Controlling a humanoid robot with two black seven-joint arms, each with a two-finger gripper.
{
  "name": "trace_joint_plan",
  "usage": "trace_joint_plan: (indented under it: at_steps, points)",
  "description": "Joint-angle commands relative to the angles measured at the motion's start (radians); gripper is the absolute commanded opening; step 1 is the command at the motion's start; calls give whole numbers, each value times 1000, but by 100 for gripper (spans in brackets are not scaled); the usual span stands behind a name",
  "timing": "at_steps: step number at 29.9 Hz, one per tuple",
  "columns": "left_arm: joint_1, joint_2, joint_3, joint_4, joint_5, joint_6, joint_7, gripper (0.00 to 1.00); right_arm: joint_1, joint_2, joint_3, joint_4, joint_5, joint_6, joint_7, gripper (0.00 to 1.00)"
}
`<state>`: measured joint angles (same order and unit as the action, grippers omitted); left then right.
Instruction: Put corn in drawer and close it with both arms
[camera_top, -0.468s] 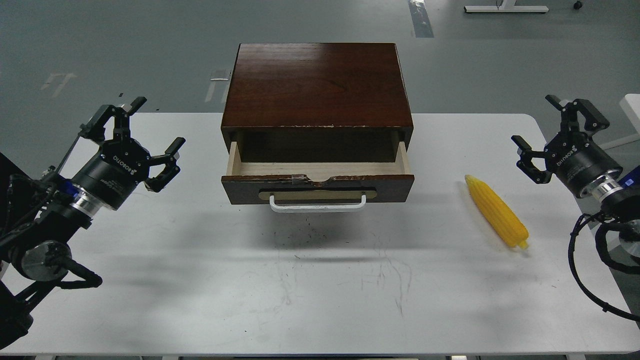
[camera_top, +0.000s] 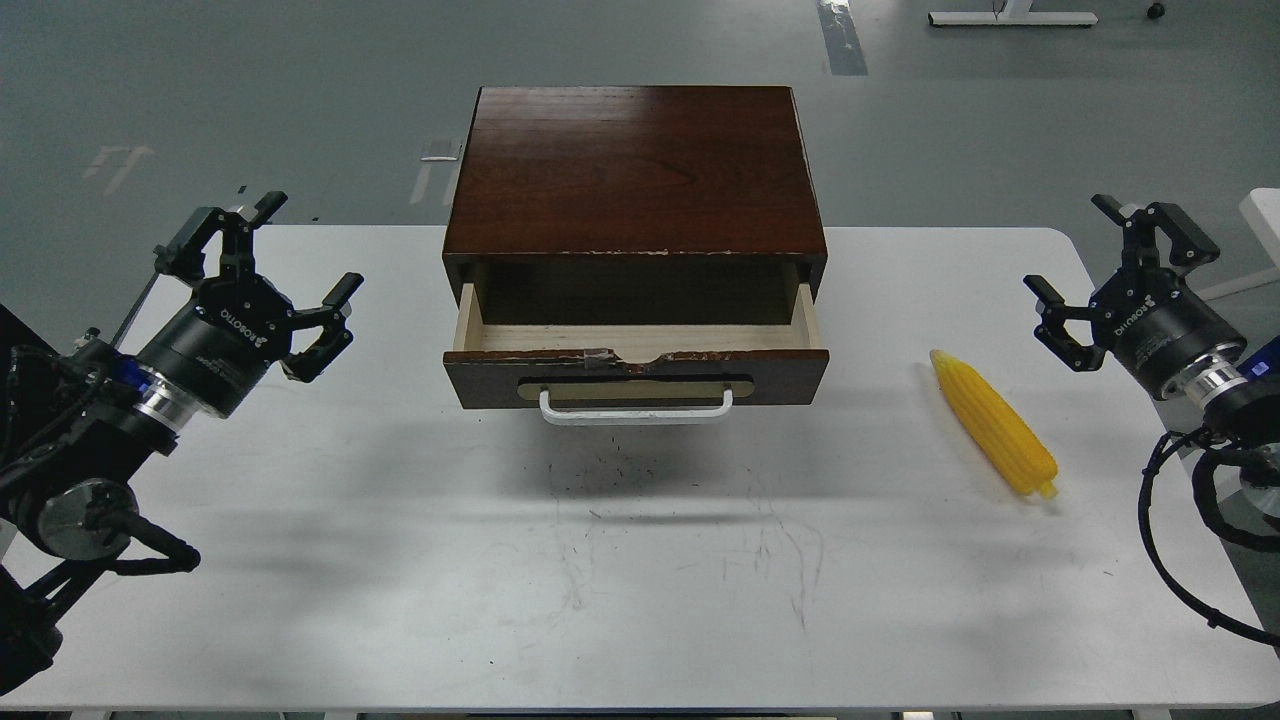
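Two grippers hang with their jaws spread wide and nothing between them, one on each side of the table (camera_top: 300, 600). The corn (camera_top: 993, 422) lies flat on the tabletop, below and to the inner side of the right gripper (camera_top: 1085, 255), near it but not touching. The left gripper (camera_top: 285, 255) sits well apart from the cob, on the far side of the drawer (camera_top: 636, 375), so the pick looks like the right arm's job. The cob's long axis runs diagonally: its narrow tip points up and inward, not at the right jaws, and its thick end lies nearer the table's front edge. To span the cob's width, those jaws would likely have to turn across that diagonal. The drawer stands pulled open between the two grippers, its pale inside empty, inward of the corn.
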<state>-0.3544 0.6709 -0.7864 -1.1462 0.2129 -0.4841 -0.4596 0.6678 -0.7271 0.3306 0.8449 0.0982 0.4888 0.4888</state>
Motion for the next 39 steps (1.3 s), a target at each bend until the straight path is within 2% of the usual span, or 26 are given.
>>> trace_joint_plan:
  at_steps: [1, 7, 9, 12, 18, 20, 23, 27, 33, 39]
  points:
    - [-1, -7, 4, -1, 6, -5, -7, 99, -1, -2, -1, 2, -2, 0, 0, 99]
    - [0, 4, 7, -1, 48, -5, -10, 99, -1, -3, -13, 2, -23, 0, 0, 99]
    - [-1, 4, 7, -1, 48, -5, -27, 99, 19, -12, -16, -3, -50, 0, 0, 99]
    - [-3, 4, 7, -1, 48, -5, -29, 99, 35, -52, -12, 2, -94, 0, 0, 99]
    - [-1, 4, 7, -4, 48, -5, -29, 99, 177, -170, -33, 14, -259, 0, 0, 99]
    - [-5, 3, 6, -10, 48, -5, -29, 99, 234, -221, -38, 17, -455, 0, 0, 99]
    - [-8, 1, 7, -15, 48, -5, -29, 99, 300, -233, -39, 23, -680, 0, 0, 99]
    - [-8, 4, 7, -15, 51, -5, -29, 99, 323, -264, -39, 68, -853, 0, 0, 99]
    - [-6, 1, 7, -21, 62, -5, -29, 99, 319, -259, -41, 144, -1223, 0, 0, 99]
    - [-8, 6, 6, -23, 62, -5, -29, 99, 322, -190, -115, 145, -1540, 0, 0, 99]
